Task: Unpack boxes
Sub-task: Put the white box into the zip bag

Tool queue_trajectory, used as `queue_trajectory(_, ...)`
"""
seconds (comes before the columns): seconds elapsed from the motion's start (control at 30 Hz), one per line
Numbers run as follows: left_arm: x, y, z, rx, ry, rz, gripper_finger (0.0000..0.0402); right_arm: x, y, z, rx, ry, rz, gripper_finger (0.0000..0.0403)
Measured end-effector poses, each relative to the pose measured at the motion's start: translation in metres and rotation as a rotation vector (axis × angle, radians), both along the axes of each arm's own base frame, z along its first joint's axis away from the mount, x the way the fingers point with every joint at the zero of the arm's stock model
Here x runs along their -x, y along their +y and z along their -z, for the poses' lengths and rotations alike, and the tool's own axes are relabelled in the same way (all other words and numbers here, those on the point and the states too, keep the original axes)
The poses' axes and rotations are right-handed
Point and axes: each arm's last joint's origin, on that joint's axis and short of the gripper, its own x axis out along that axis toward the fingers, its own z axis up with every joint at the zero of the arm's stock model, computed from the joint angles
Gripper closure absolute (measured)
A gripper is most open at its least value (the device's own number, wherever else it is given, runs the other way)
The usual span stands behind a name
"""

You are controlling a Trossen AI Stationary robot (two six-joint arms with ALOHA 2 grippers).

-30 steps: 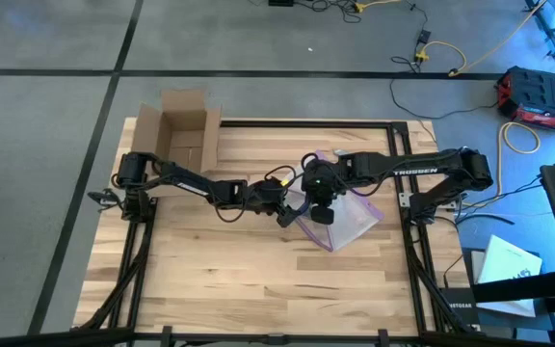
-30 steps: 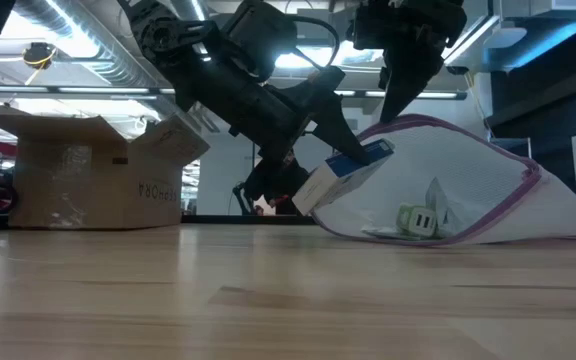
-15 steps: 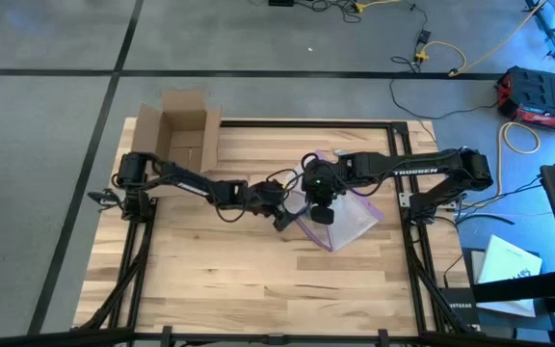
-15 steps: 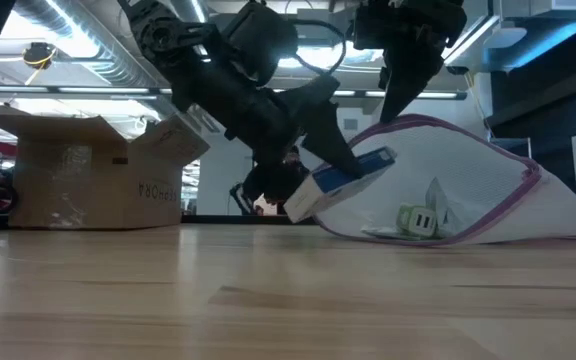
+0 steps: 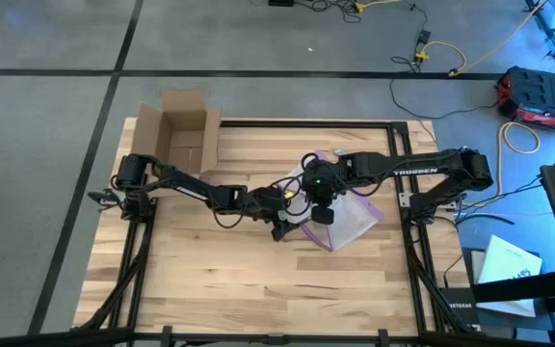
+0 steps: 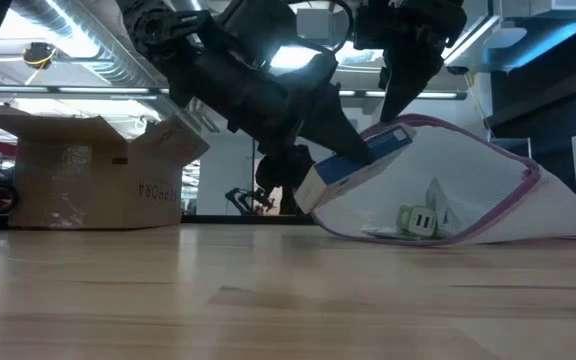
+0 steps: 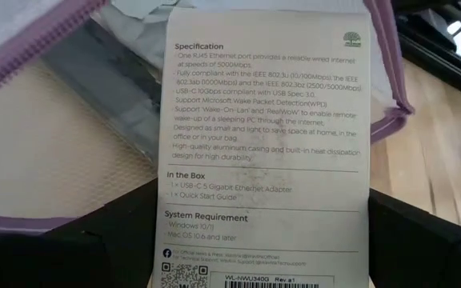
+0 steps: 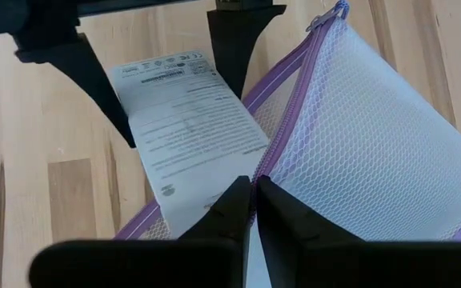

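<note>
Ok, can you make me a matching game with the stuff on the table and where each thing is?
Things:
1. cardboard box
2. white packet
3. mesh bag
4. green and white gadget

Places or states:
A. lying inside the bag
B. held by the left gripper
C. open at the far left corner
D. its purple zip edge pinched by the right gripper

Pairs: 1-C, 2-B, 3-D, 4-A

1. High view: even, bright overhead light, soft shadows.
2. Low view: backlit by ceiling strip lights (image 6: 88, 90) at 10 o'clock; arms silhouetted, near pale wooden tabletop (image 6: 268, 300) blurred.
3. Wrist views: sharp, own fingers dark.
</note>
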Motion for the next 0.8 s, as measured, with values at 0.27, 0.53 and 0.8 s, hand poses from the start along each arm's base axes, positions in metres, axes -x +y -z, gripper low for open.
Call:
queue_trajectory(0.27,0.000,0.007,0.001,0.009,0.006,-0.024,0.0010,0.000,0.000,0.000,0.000,0.000,0.000,0.0393)
queue_trajectory(0.53,0.002,0.007,-0.005,-0.021,0.005,-0.004,0.0009,0.000,0.000,0.000,0.000,0.000,0.000,0.0393)
queue_trajectory(0.8,0.005,0.005,-0.008,0.000,0.024,-0.014,0.0009,0.000,0.000,0.000,0.000,0.000,0.000,0.0393)
